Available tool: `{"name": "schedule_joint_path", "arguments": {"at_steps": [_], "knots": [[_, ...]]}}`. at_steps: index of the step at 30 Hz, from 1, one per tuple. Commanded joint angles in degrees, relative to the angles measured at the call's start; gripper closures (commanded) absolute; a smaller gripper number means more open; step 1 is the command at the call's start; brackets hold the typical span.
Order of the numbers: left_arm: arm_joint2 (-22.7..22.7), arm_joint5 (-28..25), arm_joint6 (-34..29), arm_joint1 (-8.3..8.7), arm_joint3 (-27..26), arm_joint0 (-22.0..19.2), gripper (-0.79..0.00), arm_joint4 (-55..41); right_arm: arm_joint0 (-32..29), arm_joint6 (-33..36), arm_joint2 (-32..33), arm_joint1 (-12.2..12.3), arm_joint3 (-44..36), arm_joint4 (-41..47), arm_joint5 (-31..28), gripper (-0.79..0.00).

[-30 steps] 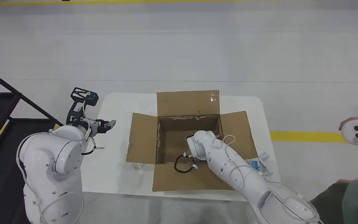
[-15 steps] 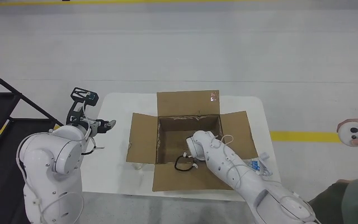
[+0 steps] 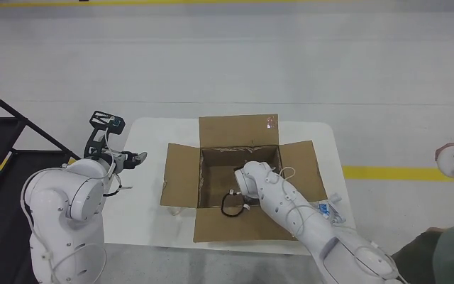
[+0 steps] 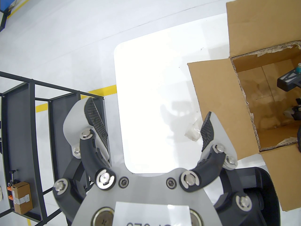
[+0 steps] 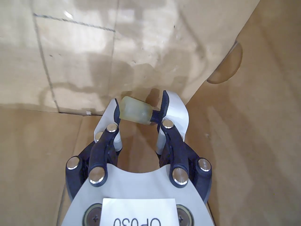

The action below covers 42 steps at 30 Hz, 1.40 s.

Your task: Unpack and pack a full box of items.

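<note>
Item: my right arm (image 3: pixel 284 206), shifted slightly toward the far wall of the box (image 3: pixel 181 175). My right hand (image 5: pixel 140 109), closed on a pale vial (image 5: pixel 134 112), carried along. Wrist cable loop (image 3: pixel 228 206): nudged likewise.

Markings inspected. My right gripper (image 5: pixel 141 109) carries a right plate label (image 5: pixel 139 211), white, with one short line of black characters, upside down to the camera and clipped at the frame edge. My left gripper (image 4: pixel 150 123) carries a left plate label (image 4: pixel 152 214), where only slivers of its characters show and none can be read. The cardboard box (image 3: pixel 237 131) bears a small sticker (image 3: pixel 269 123) on its far flap, too small to read. A small carton (image 4: pixel 21 197) on the dark rack (image 4: pixel 14 118) has a pale tag, also illegible.
</note>
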Motion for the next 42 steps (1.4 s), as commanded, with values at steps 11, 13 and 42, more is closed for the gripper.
{"name": "schedule_joint_path", "arguments": {"at_steps": [11,13,42], "knots": [[0.0,0.0,0.0,0.0,0.0,0.0,-0.785,0.0,-2.7,-2.0,9.7,3.6,-15.6,-0.9,0.0,0.0],[0.0,0.0,0.0,0.0,0.0,0.0,-0.785,0.0,-4.7,-1.8,12.5,4.7,-20.0,-0.7,-0.1,0.0],[0.0,0.0,0.0,0.0,0.0,0.0,-0.785,0.0,-20.8,-2.3,26.2,9.7,-47.3,-5.6,-1.0,0.0]]}}
